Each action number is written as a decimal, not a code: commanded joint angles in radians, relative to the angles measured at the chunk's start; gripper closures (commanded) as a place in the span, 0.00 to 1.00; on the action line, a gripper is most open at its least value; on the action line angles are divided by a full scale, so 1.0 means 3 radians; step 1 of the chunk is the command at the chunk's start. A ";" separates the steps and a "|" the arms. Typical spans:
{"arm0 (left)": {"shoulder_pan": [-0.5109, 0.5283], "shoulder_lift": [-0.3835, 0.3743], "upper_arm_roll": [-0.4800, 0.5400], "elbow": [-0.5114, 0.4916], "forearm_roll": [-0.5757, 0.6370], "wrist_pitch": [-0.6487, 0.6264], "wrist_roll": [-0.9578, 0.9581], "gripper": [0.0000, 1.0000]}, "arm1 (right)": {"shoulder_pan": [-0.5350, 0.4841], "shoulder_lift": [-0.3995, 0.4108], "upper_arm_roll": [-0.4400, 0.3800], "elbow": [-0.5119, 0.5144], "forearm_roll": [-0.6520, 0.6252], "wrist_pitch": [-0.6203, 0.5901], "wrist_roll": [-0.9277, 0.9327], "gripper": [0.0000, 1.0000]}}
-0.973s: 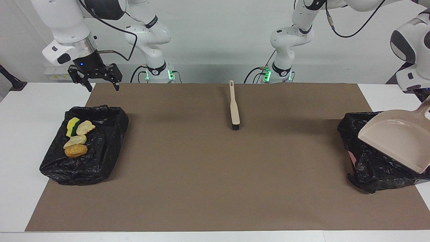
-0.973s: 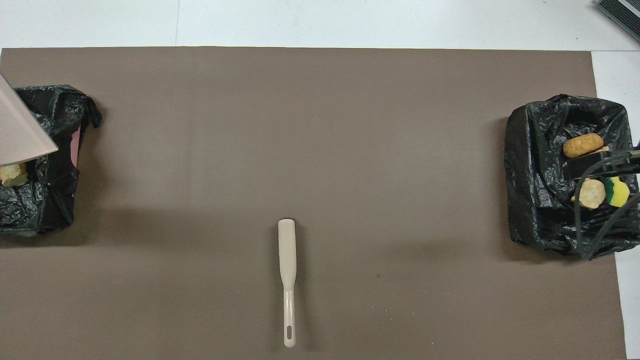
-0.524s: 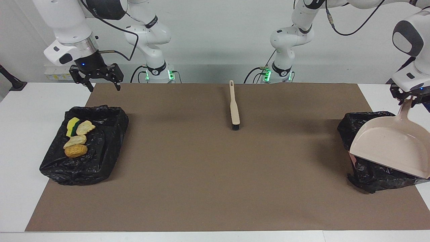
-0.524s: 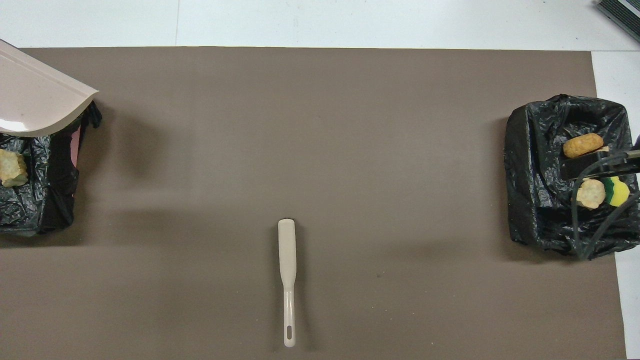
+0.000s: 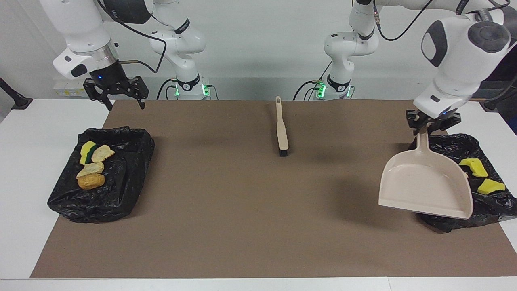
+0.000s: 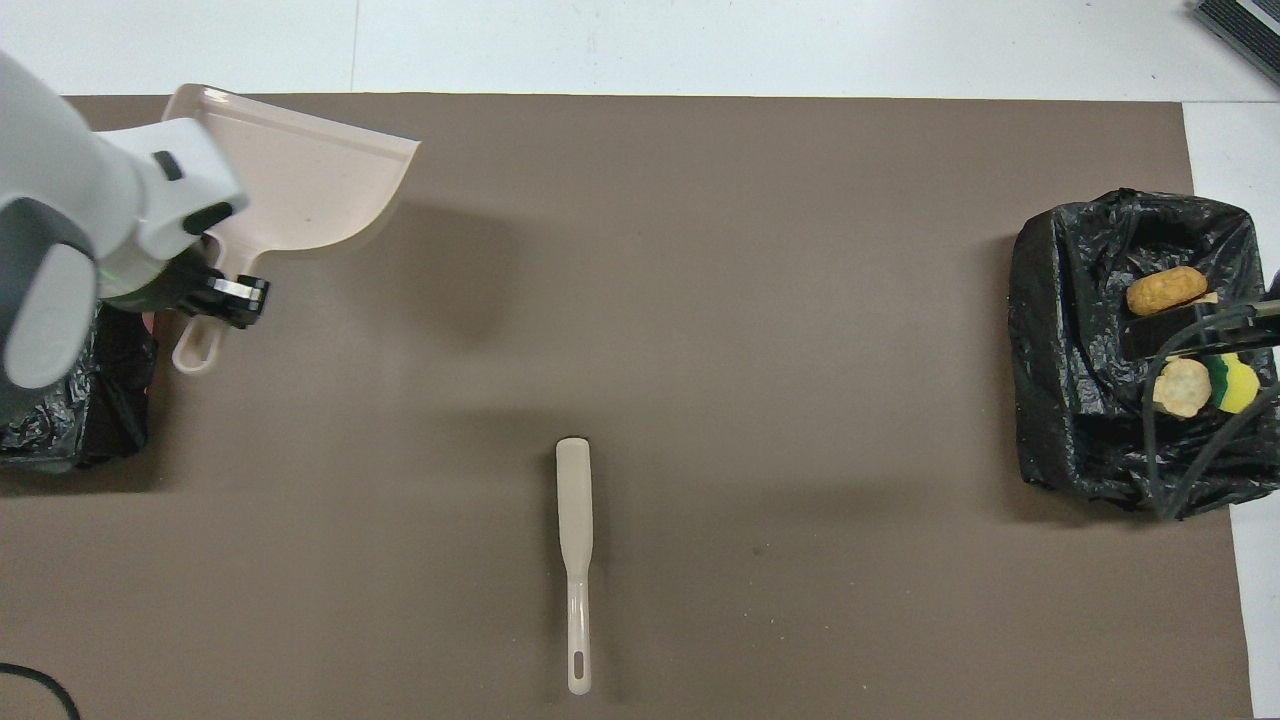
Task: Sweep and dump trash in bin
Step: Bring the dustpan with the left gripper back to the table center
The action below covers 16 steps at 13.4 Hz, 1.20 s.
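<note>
The left gripper (image 5: 430,126) pinches the dustpan (image 5: 426,187) handle, pan raised and empty beside its bin (image 5: 482,139), likely just dumped; trash (image 5: 478,167) lies inside; the spread right gripper (image 5: 117,92) waits over the other bin (image 5: 133,159); the brush (image 5: 282,133) lies idle.

Glossy white arms, black cables, black claws, green base lights.

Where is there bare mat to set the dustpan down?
The brown mat is bare between the brush and each black bin. The widest patch is the strip farther from the robots than the brush. It is crowded at the bin under the dustpan in the left tool, and at the trash-filled bin.
</note>
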 commanded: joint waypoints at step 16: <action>-0.1157 0.0999 0.0074 -0.0318 -0.0449 0.1701 -0.1378 1.00 | -0.0035 -0.0026 0.0037 0.0007 0.0013 -0.0055 0.0056 0.00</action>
